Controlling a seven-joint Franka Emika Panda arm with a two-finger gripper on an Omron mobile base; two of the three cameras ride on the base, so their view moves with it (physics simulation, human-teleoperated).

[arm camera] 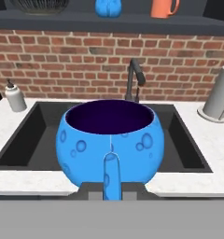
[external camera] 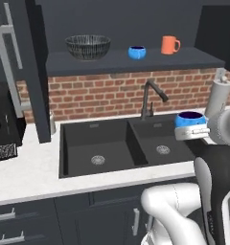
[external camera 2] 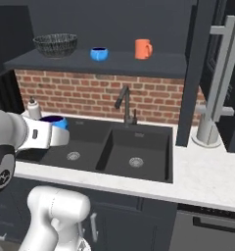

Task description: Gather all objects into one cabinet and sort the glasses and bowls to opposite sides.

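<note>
Dark kitchen w/ brick backsplash, black double sink point(external camera: 107, 148) below me. My gripper point(arm camera: 111, 186) was clamped tight on the handle of a blue cup point(arm camera: 110, 140), cup upright, sitting right in front of the hand and filling most of the hand cam; I couldn't make out the pads themselves, prob. hidden behind the handle. From the base cams the cup point(external camera: 189, 119) hung in front of the middle of the sink, well short of the faucet point(external camera: 150, 98).

Risks as I judged them: grip was on a thin handle only, so a fast lift could let the cup swing or slip into the basin. Faucet spout stood between me and the shelf, so a straight path up might clip it.

Further out, the open cabinet shelf point(external camera: 136, 64) sat above the bricks: patterned bowl point(external camera: 88, 46) on the left, second blue cup point(external camera: 137, 52) mid, orange mug point(external camera: 169, 45) right. My cup belonged up by those two, well away from the bowl.
</note>
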